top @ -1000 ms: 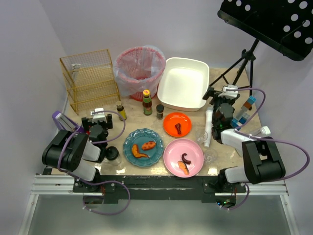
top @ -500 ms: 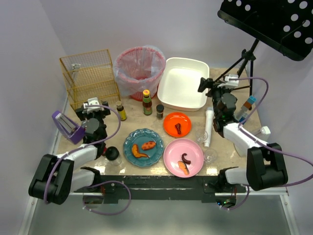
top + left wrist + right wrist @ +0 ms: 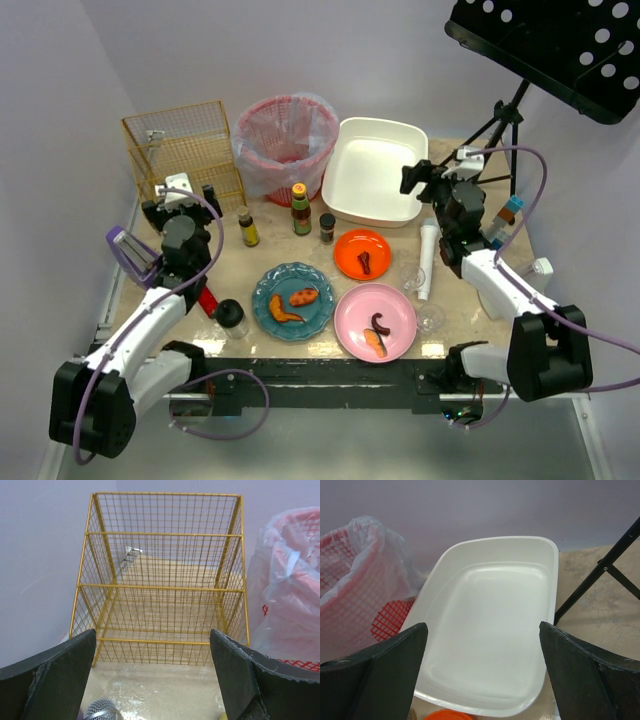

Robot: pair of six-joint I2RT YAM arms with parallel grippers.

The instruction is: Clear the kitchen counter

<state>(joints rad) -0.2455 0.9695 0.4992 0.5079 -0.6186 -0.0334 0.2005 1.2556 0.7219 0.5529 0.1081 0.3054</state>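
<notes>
The beige marbled kitchen counter [image 3: 460,300] carries a blue plate [image 3: 292,302], a pink plate [image 3: 375,320] and an orange plate [image 3: 363,252], each with food scraps. Three small bottles [image 3: 300,209] stand behind the plates. A white tube [image 3: 427,260], two clear glasses [image 3: 412,278] and a black-lidded jar [image 3: 230,316] are also there. My left gripper [image 3: 181,202] [image 3: 152,645] is open and empty, facing the yellow wire basket [image 3: 160,580]. My right gripper [image 3: 432,182] [image 3: 483,640] is open and empty, just in front of the white tub [image 3: 490,625].
A red bin lined with a plastic bag [image 3: 285,145] stands between the wire basket [image 3: 185,160] and the tub [image 3: 375,170]. A black tripod [image 3: 490,135] and small bottles [image 3: 510,210] occupy the back right. A purple object [image 3: 135,258] lies at the left edge. A silver mesh ball [image 3: 101,711] sits below my left fingers.
Both arms have moved: the left gripper up to face the wire basket, the right toward the white tub. Both jaws stayed open.
</notes>
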